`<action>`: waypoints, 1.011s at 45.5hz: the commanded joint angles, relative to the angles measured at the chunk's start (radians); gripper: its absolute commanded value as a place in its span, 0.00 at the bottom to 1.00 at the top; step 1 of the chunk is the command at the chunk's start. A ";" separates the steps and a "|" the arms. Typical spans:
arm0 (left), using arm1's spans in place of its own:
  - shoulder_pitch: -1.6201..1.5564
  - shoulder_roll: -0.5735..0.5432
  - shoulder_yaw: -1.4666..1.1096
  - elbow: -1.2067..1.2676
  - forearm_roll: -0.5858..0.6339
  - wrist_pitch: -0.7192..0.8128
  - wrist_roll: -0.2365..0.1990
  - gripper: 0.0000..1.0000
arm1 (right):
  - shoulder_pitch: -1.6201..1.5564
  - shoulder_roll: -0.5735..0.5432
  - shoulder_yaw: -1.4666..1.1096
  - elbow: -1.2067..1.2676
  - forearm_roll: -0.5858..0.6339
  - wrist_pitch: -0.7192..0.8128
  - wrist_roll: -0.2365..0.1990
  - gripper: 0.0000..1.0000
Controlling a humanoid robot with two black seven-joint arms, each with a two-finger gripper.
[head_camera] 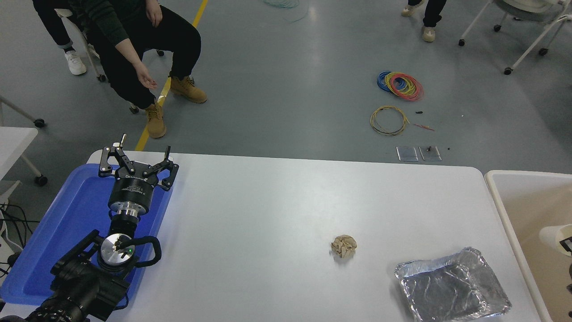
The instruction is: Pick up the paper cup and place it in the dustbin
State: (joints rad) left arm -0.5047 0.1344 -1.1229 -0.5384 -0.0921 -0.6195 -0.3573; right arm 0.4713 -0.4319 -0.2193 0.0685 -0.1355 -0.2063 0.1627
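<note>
White paper cup (550, 234) over dustbin (500, 201), right gripper (566, 247) grip unclear; left gripper (136, 158) spread, parked.

Tray (53, 232) lies lower left on the counter (277, 201); paper ball (343, 246) centre-right; foil tray (451, 286) lower right; dustbin (500, 197) at right edge.

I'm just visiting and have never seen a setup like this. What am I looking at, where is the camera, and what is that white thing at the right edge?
The camera sits high on a two-armed robot, looking down over a white table. The left arm is parked at the lower left, its left gripper open and empty over a blue tray. On the table lie a crumpled brown paper ball and a foil tray. At the right edge, over the dustbin, a paper cup shows, with black parts of the right gripper against it. Whether that gripper grips the cup is cut off from view. People sit beyond the table.
</note>
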 commanded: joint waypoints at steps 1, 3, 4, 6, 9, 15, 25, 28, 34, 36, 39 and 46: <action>0.000 0.001 0.000 0.000 0.000 0.000 0.000 1.00 | -0.006 0.012 0.001 0.001 -0.001 -0.004 0.000 0.28; 0.000 0.001 0.000 0.000 0.000 0.000 0.000 1.00 | -0.008 0.013 0.001 0.001 0.001 -0.005 0.000 0.37; 0.000 0.001 0.000 0.000 0.000 0.001 0.000 1.00 | -0.008 0.013 0.001 0.001 0.001 -0.005 0.000 0.41; 0.000 -0.001 0.000 0.000 0.000 0.000 0.000 1.00 | -0.013 0.015 0.001 0.001 0.001 -0.005 0.001 0.50; 0.000 0.001 0.000 0.000 0.000 0.000 0.000 1.00 | -0.013 0.015 0.000 0.001 -0.001 -0.005 0.001 0.68; 0.000 0.001 0.000 0.000 0.000 0.000 0.000 1.00 | -0.010 0.009 -0.002 0.002 -0.001 -0.005 0.001 0.99; 0.000 -0.001 0.000 0.000 0.000 0.000 0.000 1.00 | 0.021 -0.056 -0.017 0.022 -0.003 0.008 0.001 1.00; 0.000 0.001 0.000 0.000 0.000 0.001 0.000 1.00 | 0.064 -0.094 -0.018 0.027 -0.003 0.015 0.001 1.00; 0.000 0.001 0.000 0.000 0.000 0.000 0.000 1.00 | 0.141 -0.160 -0.020 0.079 -0.012 0.015 0.001 1.00; 0.000 -0.001 0.000 0.000 0.000 0.000 0.000 1.00 | 0.171 -0.183 -0.031 0.100 -0.016 0.015 0.001 1.00; 0.000 -0.001 0.000 0.000 0.000 0.000 0.000 1.00 | 0.219 -0.212 -0.069 0.128 -0.019 0.015 0.001 1.00; 0.000 0.001 0.000 0.000 0.000 0.000 0.000 1.00 | 0.381 -0.240 -0.296 0.189 -0.018 0.016 0.001 1.00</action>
State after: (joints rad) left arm -0.5047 0.1344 -1.1229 -0.5385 -0.0921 -0.6195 -0.3574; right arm 0.6671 -0.6059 -0.3148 0.1758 -0.1492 -0.1938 0.1642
